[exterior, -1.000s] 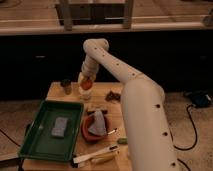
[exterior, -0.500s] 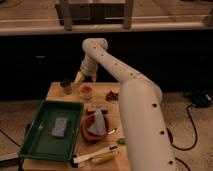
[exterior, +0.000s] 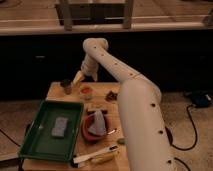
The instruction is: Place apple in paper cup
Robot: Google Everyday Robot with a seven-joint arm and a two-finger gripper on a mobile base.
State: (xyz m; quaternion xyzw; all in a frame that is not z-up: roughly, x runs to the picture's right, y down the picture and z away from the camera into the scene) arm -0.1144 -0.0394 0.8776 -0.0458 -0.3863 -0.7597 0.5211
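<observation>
The apple (exterior: 86, 90), small and orange-red, sits inside the pale paper cup (exterior: 86, 97) at the back of the wooden table (exterior: 55, 91). My gripper (exterior: 78, 77) hangs from the white arm just above the cup, with one finger to each side of it. It is open and holds nothing, clear of the apple.
A green tray (exterior: 37, 142) with a grey sponge (exterior: 60, 127) fills the table's left front. A red-brown bowl (exterior: 89, 134) holding a grey cloth stands at the middle. A dark item (exterior: 112, 95) lies at the back right, and white and yellow utensils (exterior: 95, 156) near the front edge.
A second ago the gripper held the apple over the paper cup. The apple now rests in the cup, and the gripper has let go and hardly moved.
</observation>
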